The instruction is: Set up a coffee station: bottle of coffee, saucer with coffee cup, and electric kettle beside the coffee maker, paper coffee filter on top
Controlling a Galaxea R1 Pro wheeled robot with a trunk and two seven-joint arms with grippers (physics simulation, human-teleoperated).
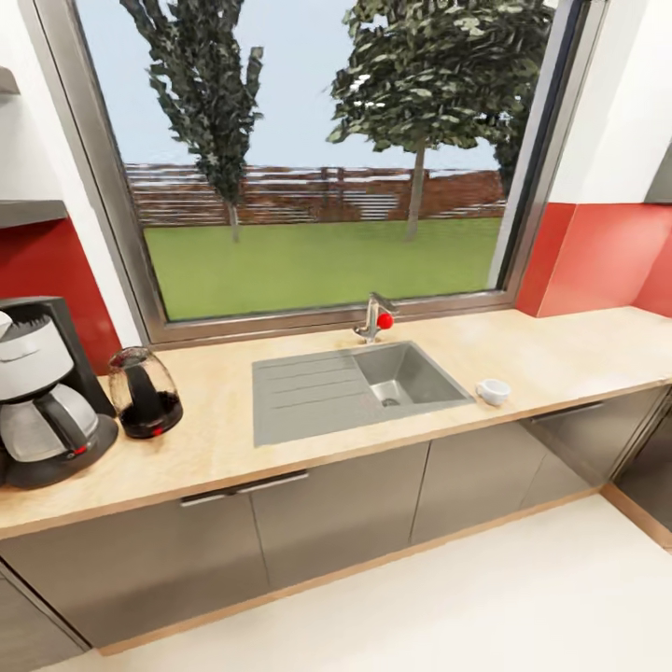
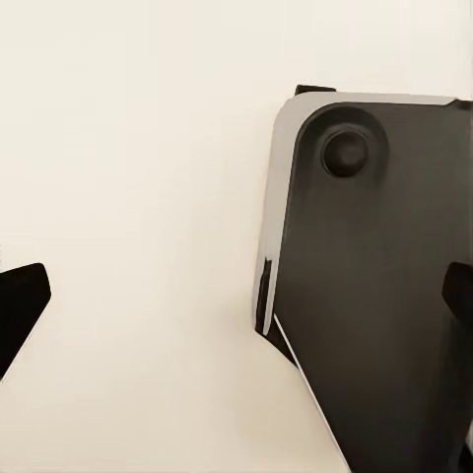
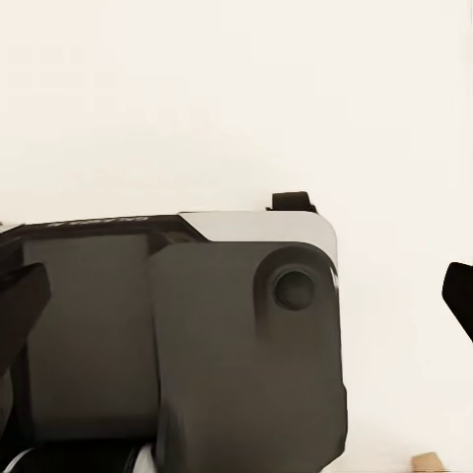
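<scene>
The kitchen countertop [image 1: 560, 355] runs under the window in the head view. At its left end stands the coffee maker [image 1: 42, 401], with the electric kettle [image 1: 145, 392] right beside it. A white bit [image 1: 4, 324] on the machine's top may be the paper coffee filter; I cannot tell. The coffee cup [image 1: 493, 391] sits on the counter right of the sink. The bottle of coffee and the saucer are out of view. My left gripper [image 2: 236, 305] and right gripper [image 3: 241, 301] hang open over the floor, both holding nothing.
A steel sink [image 1: 308, 392] with a red-knobbed tap [image 1: 375, 319] is set in the worktop's middle. Dark grey cabinets [image 1: 336, 513] stand below, and a thick grey shelf [image 1: 28, 213] is at upper left. Both wrist views show the robot's dark base [image 2: 374, 296] over pale floor [image 1: 523, 597].
</scene>
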